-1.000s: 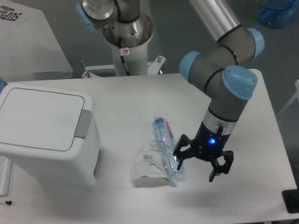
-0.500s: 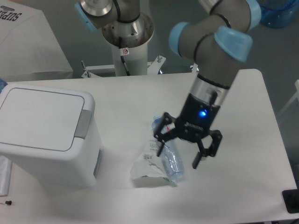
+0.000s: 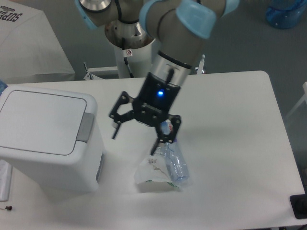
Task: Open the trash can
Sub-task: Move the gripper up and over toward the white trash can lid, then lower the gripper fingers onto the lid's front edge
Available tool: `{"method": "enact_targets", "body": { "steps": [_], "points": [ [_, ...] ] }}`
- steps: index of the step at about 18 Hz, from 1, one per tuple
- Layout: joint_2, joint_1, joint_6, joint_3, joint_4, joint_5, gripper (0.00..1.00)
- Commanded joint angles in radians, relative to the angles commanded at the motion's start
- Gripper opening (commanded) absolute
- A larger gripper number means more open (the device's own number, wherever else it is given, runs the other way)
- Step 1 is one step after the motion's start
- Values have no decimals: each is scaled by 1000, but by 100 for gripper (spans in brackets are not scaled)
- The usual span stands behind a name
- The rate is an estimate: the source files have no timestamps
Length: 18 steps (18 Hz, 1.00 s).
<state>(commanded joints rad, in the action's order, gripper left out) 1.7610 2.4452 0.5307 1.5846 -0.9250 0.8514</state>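
Observation:
The trash can (image 3: 45, 139) is a large white boxy bin at the left of the table. Its flat lid (image 3: 41, 120) lies closed, with a grey push tab (image 3: 86, 127) on the right rim. My gripper (image 3: 135, 139) hangs open above the table, right of the tab, with nothing between its fingers. One fingertip (image 3: 114, 133) points down toward the gap beside the can.
A clear plastic bottle (image 3: 173, 159) and a crumpled white wrapper (image 3: 153, 175) lie on the table just below and right of the gripper. A white box (image 3: 24, 40) stands behind the can. The arm's base (image 3: 129, 33) rises at the back.
The arm has swept left across the table, from right of the bottle toward the can's tab. The gripper stays open and the can's lid stays closed.

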Motion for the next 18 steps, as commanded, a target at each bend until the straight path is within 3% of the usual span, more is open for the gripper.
{"method": "enact_targets", "body": {
  "steps": [10, 18],
  "points": [
    [-54, -21, -2, 80, 8, 2, 100],
    [-49, -31, 0, 109, 38, 6, 100]
  ]
}}
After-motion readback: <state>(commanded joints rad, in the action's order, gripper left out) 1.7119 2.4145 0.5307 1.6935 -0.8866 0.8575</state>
